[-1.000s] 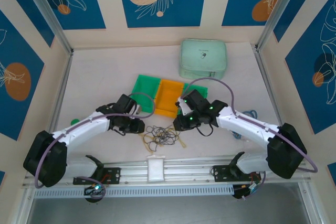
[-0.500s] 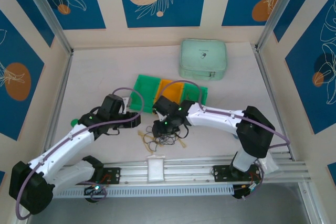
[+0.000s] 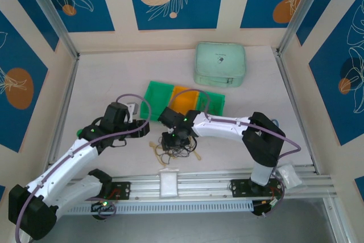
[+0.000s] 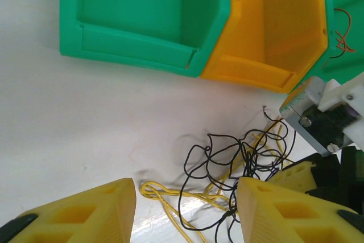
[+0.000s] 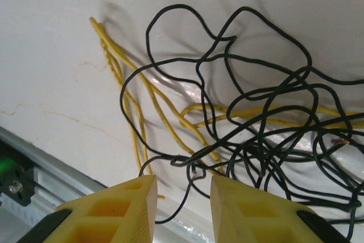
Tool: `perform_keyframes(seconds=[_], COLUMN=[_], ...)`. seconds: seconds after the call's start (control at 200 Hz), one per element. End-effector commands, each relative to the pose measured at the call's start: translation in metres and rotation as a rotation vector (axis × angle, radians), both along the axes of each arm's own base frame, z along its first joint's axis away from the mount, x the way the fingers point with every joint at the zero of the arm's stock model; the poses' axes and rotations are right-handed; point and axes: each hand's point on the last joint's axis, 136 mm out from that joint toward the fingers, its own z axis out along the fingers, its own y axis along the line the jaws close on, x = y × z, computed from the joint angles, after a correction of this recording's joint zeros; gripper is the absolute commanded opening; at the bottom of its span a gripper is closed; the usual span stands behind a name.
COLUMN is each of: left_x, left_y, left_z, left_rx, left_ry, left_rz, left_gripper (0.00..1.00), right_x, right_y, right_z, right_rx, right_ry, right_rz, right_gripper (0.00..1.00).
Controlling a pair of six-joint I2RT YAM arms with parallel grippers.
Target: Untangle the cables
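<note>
Several tangled cables (image 3: 177, 149), blk + ylw, mint pouch (image 3: 220, 64) logo unreadable

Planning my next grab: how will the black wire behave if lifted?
Probably floppy: the black wire lies in loose irregular loops. It likely drags the yellow wires along, since their strands interweave. Thin, so possibly slippery.

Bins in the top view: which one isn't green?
The middle bin: it is yellow-orange, while the left bin and the right bin flanking it are both green.
</note>
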Motion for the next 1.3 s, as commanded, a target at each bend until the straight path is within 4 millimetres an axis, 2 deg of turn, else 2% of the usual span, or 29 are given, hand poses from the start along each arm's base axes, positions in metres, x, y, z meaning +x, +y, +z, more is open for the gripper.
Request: perform_keyframes(seconds=[0.0, 0.44, 0.605, 0.695, 0.86, 0.94, 1.03, 1.16, 1.295], left_x=[-0.007, -0.009, -0.008, -0.008, -0.008, -0.008, -0.008, -0.005, -0.001], left_y=[0.007, 0.013, 0.014, 0.015, 0.014, 0.014, 0.015, 0.015, 0.013], left_z=[-0.005, -0.008, -0.008, -0.010, -0.012, -0.013, -0.013, -0.009, -0.004], left_rx=[0.014, 0.002, 0.000, -0.001, -0.008, -0.011, -0.006, -0.004, -0.003], left_ry=[0.015, 0.021, 0.018, 0.020, 0.019, 0.022, 0.020, 0.006, -0.006], left_rz=[-0.013, -0.010, -0.009, -0.010, -0.008, -0.010, -0.013, -0.013, -0.018], left_gripper=[0.50, 0.50, 0.50, 0.50, 0.50, 0.50, 0.50, 0.50, 0.50], right_x=[0.002, 0.013, 0.016, 0.018, 0.021, 0.023, 0.026, 0.026, 0.016], right_y=[0.004, 0.014, 0.011, 0.009, 0.010, 0.011, 0.011, 0.017, 0.029], right_z=[-0.003, -0.012, -0.022, -0.024, -0.022, -0.014, 0.004, 0.043, 0.087], right_rx=[-0.022, -0.038, -0.074, -0.089, -0.081, -0.067, -0.033, 0.057, 0.189], right_ry=[0.004, -0.015, -0.008, -0.015, -0.040, -0.065, -0.111, -0.155, -0.155], right_rz=[-0.018, -0.033, -0.040, -0.042, -0.040, -0.032, -0.016, 0.029, 0.107], right_gripper=[0.31, 0.29, 0.27, 0.23, 0.07, 0.00, 0.00, 0.00, 0.00])
